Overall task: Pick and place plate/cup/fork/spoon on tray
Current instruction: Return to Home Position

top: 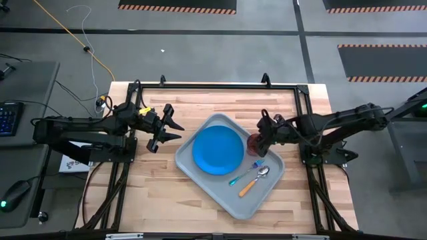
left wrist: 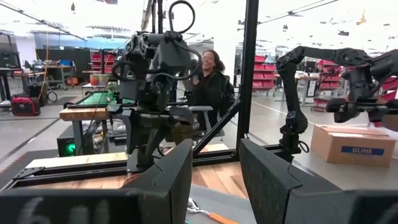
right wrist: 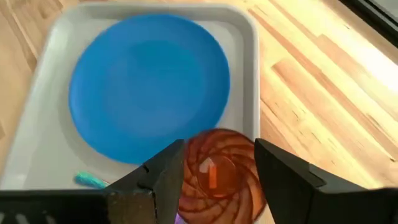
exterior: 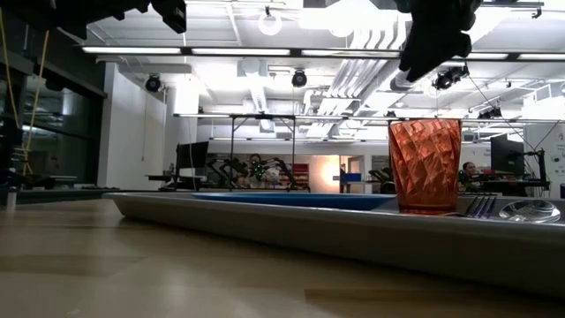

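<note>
The pale grey tray (top: 230,200) lies slantwise on the wooden table. On it rest the blue plate (top: 217,150), the teal-handled fork (top: 238,177) and the orange-handled spoon (top: 253,181). The red-orange cup (exterior: 425,165) stands upright on the tray's right side, beside the plate (right wrist: 149,87). My right gripper (right wrist: 219,146) hangs open above the cup (right wrist: 217,180), clear of its rim, as the low view shows (exterior: 437,44). My left gripper (top: 167,130) is open and holds nothing, raised over the table left of the tray.
A black metal frame (top: 220,87) runs around the table's edges. Bare wood (top: 153,200) lies near and left of the tray. A person (left wrist: 211,81) sits beyond the table in the left wrist view. A keyboard (top: 8,119) lies off the table's left side.
</note>
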